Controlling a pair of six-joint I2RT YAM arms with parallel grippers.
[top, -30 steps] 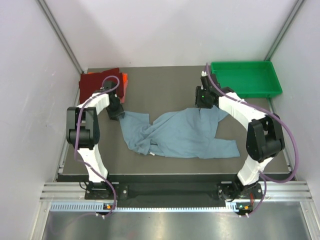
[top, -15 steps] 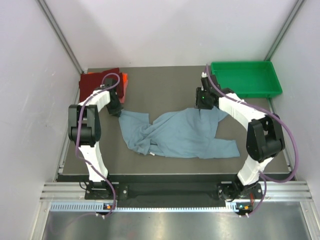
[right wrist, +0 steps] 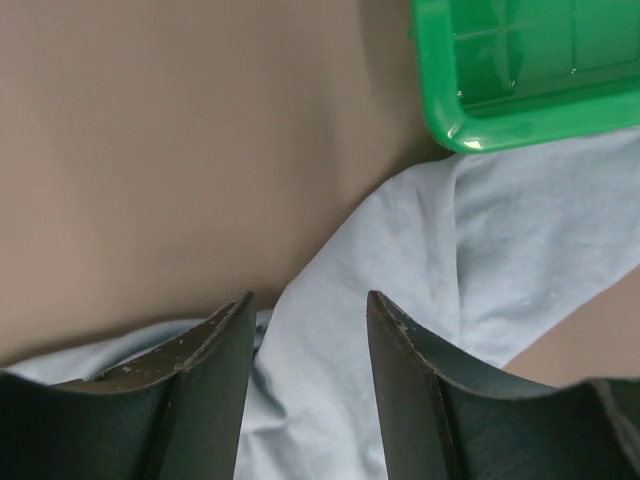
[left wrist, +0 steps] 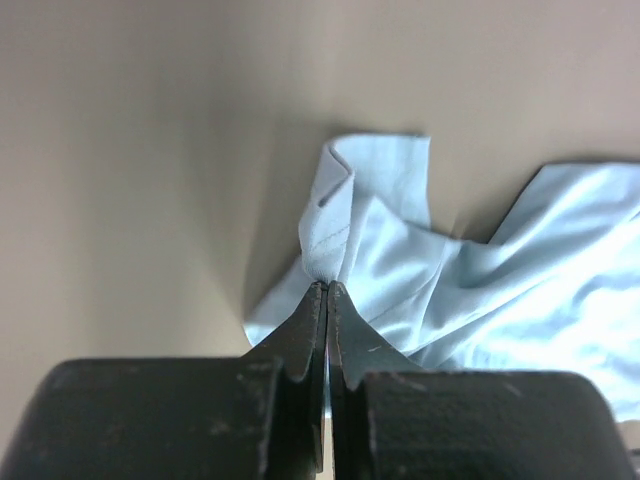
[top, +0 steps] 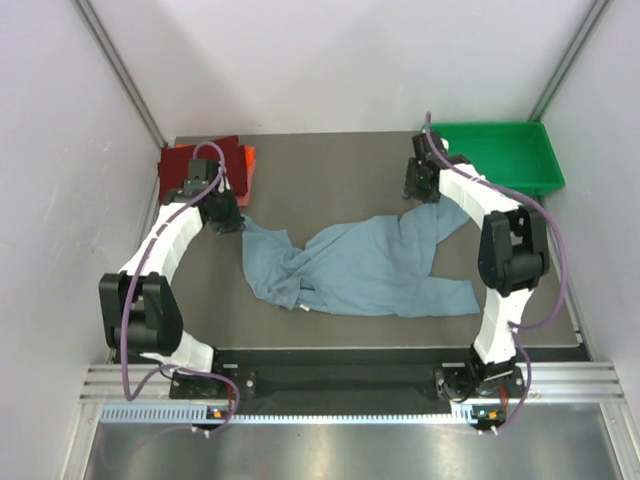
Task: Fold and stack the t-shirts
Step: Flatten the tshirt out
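Dark red t-shirt (top: pixel 190 165) and orange t-shirt (top: pixel 248 160) lie folded at the table's (top: pixel 330 170) ten o'clock corner. Just beside them, the left gripper (left wrist: pixel 327 288) is pinched tight on a corner of the grey-blue t-shirt (top: pixel 370 265), which sprawls crumpled across the middle. The right gripper (right wrist: pixel 305 310) hangs over the shirt's one o'clock edge, fingers spread, near the green tray (top: pixel 500 160) at two o'clock.

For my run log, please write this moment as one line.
left claw shut on grey-blue shirt | right claw open over it
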